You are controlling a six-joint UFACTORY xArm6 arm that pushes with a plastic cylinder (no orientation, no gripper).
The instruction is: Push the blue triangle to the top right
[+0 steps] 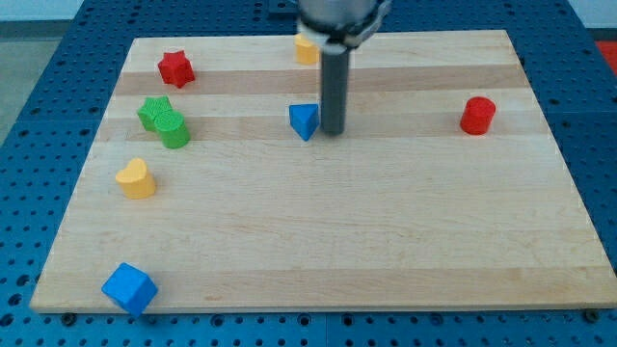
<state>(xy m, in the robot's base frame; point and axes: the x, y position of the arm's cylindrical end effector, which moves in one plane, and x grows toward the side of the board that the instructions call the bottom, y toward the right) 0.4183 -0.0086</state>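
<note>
The blue triangle (303,120) lies on the wooden board (386,222), a little above the board's middle. My tip (333,131) stands just to the triangle's right, very close to it or touching its right edge. The dark rod rises straight up from the tip to the arm at the view's top.
A red star (175,68) sits at the upper left. A green star (154,112) and a green cylinder (174,131) touch at the left. A yellow heart (137,179) lies below them. A blue cube (129,287) is at the lower left. A red cylinder (477,115) is at the right. A yellow block (306,49) is partly hidden behind the arm.
</note>
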